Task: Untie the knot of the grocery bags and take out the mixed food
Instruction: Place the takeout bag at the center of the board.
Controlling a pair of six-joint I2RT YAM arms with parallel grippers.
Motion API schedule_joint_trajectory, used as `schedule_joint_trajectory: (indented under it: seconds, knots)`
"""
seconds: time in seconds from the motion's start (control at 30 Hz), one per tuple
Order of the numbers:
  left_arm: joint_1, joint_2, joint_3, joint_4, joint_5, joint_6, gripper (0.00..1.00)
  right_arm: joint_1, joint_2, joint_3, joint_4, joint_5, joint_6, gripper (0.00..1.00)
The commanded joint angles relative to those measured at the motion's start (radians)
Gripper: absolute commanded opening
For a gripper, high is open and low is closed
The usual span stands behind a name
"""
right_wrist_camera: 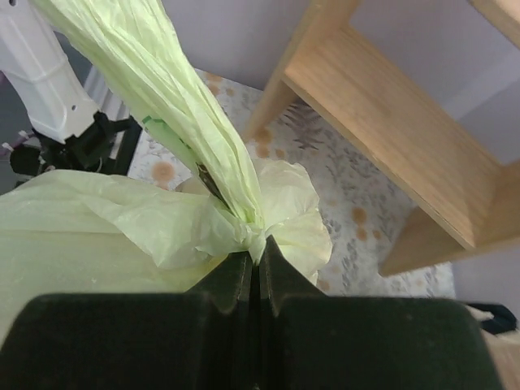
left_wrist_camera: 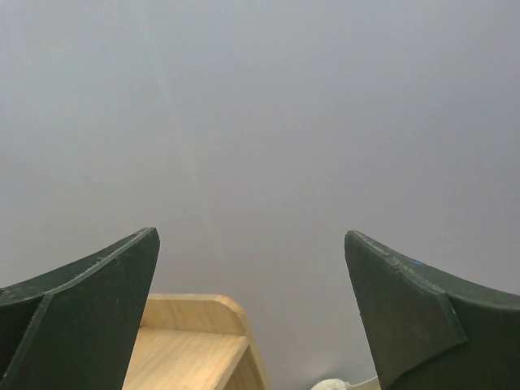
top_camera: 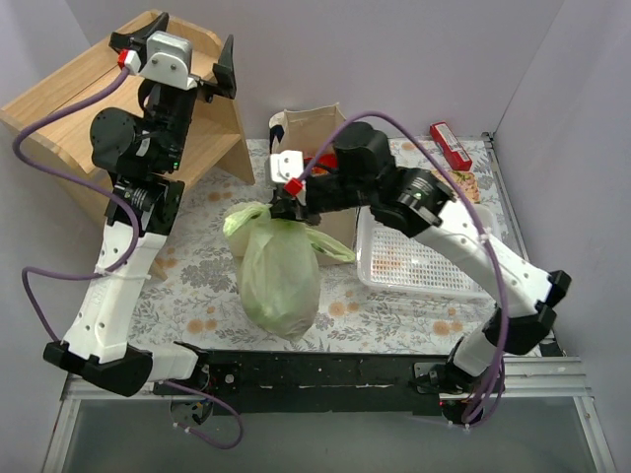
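Knot [right_wrist_camera: 244, 230] pinched in right gripper [right_wrist_camera: 253, 249] — left gripper [left_wrist_camera: 250, 244] well apart.

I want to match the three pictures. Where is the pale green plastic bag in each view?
Top external: pale green bag in the centre.
Left wrist: not clearly in it.
Right wrist: the bag fills the left and middle.
Shared landmark: the wooden stand, in all three views.

- A table [top_camera: 197, 296] covered by a floral cloth carried the scene.
- A pale green plastic bag [top_camera: 281, 276] sat at its centre.
- A beige canvas tote [top_camera: 311, 128] stood just beyond it.
- A white slotted basket [top_camera: 424, 288] lay to the right.
- A red packet [top_camera: 451, 144] rested at the far right.
- A wooden step stand [top_camera: 59, 108] filled the far left.
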Motion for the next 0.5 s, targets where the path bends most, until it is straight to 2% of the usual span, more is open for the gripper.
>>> schedule_joint_trajectory:
  seconds: [0.0,0.23,0.37,0.47]
  knots:
    - [0.003,-0.005,-0.078,-0.03,-0.094,0.063,0.98,0.004,0.099,0.096,0.145,-0.192,0.059,0.01]
    - [0.003,-0.147,-0.181,-0.079,-0.063,0.077,0.98,-0.016,0.245,0.116,0.098,-0.39,0.038,0.01]
    - [0.003,-0.168,-0.176,-0.148,-0.041,0.049,0.98,-0.016,0.377,0.27,-0.13,-0.435,-0.005,0.01]
    - [0.003,-0.176,-0.197,-0.169,-0.055,0.044,0.98,-0.042,0.439,0.292,-0.203,-0.466,0.015,0.01]
